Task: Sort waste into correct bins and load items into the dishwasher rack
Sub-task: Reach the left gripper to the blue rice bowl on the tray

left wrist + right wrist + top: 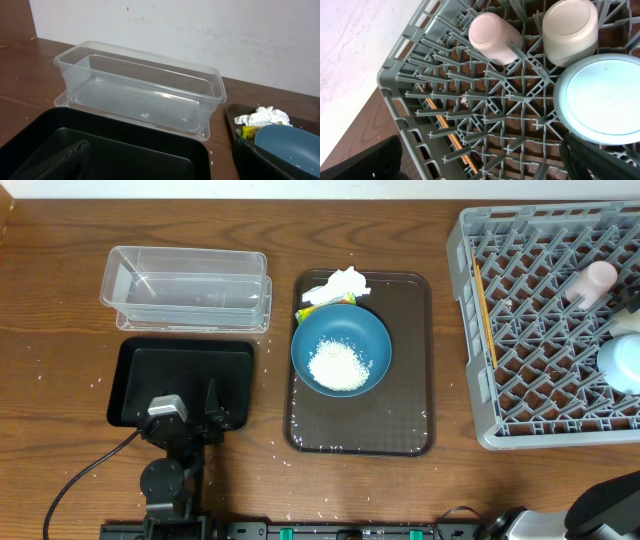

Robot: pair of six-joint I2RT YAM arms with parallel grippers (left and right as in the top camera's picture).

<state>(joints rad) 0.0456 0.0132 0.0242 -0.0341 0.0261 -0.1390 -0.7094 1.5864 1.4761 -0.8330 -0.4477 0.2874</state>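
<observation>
White rice grains (pixel 340 365) are lying heaped in the large dark-blue bowl (pixel 372 340), which is sitting on the dark brown serving tray (pixel 400 425) at the middle of the wooden counter (pixel 60 300). A crumpled white paper napkin (pixel 346 282) and a small yellow-green snack wrapper (pixel 306 313) are resting on the tray's far end, just beside the bowl.

Toward the counter's left edge, the clear rectangular plastic container (pixel 185 285) is standing beyond the shallow black plastic tray (pixel 140 380). The left end effector (pixel 188 402) is hovering over the black tray's near edge, fingers spread and empty.

Along the right edge, the large grey lattice dishwasher rack (pixel 520 330) is carrying the small pink cup (pixel 492 37), the small pale cup (pixel 570 30), the small light-blue bowl (pixel 600 95) and the thin wooden chopsticks (pixel 450 137). The right end effector (pixel 477 150) is hanging above the rack, fingers spread wide, gripping nothing.
</observation>
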